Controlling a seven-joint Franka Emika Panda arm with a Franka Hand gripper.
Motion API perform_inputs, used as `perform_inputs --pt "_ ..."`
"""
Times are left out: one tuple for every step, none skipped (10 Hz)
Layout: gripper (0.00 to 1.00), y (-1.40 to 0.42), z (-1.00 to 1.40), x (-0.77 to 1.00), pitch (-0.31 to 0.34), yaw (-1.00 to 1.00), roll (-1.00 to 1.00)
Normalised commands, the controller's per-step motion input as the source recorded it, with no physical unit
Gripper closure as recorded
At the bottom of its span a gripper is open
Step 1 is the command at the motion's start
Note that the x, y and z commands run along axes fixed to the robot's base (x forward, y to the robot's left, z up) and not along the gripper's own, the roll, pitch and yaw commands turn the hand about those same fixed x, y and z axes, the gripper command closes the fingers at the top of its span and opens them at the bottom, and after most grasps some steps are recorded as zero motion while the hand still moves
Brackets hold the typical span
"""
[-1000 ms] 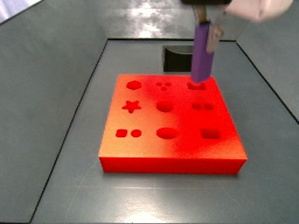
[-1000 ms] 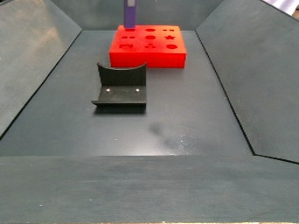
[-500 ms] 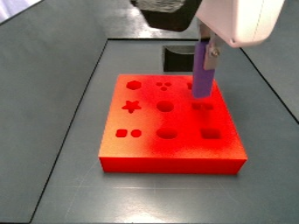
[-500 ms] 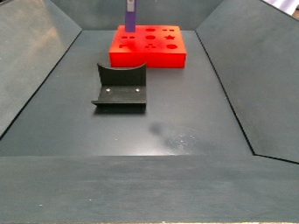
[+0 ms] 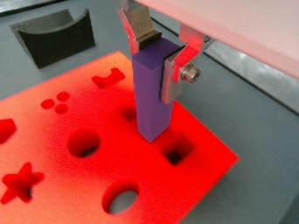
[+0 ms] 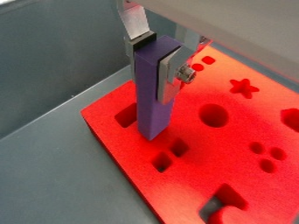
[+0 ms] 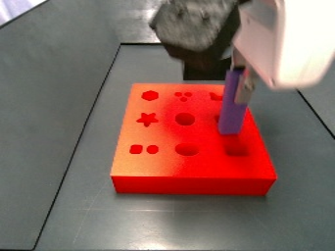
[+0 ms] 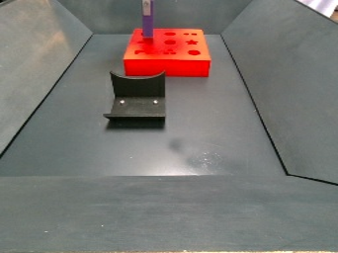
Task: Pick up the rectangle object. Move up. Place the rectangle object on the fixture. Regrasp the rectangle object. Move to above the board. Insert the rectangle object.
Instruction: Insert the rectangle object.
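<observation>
My gripper (image 5: 162, 54) is shut on the purple rectangle object (image 5: 153, 94), which hangs upright with its top end between the fingers (image 6: 170, 73). The block (image 6: 153, 92) hovers just above the orange-red board (image 6: 251, 153), near its corner with small square cut-outs (image 5: 176, 150). In a side view the block (image 7: 233, 102) stands over the board (image 7: 190, 167) by its right edge, near a square hole (image 7: 237, 149). It also shows small in a side view (image 8: 146, 22) over the board (image 8: 169, 54). The dark fixture (image 8: 136, 98) stands empty on the floor.
The fixture also shows in a wrist view (image 5: 55, 35) beyond the board. Grey sloped bin walls (image 8: 53, 79) surround the dark floor (image 8: 172, 148). The arm's white body (image 7: 288, 39) blocks the back right in a side view.
The gripper with the purple block has moved along the board's right side toward its front, from the rear holes to between the middle holes and the front square hole.
</observation>
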Motion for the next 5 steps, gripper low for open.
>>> perform_inputs --pt "1.0 -0.61 0.0 0.52 0.263 0.0 0.29" --pt "1.0 -0.65 0.0 0.48 0.229 0.0 0.29" --pt "1.0 -0.64 0.01 0.47 0.227 0.0 0.32" --pt "1.0 -0.62 0.0 0.45 0.224 0.0 0.33" --pt "1.0 -0.35 -0.12 0.25 0.104 0.0 0.22"
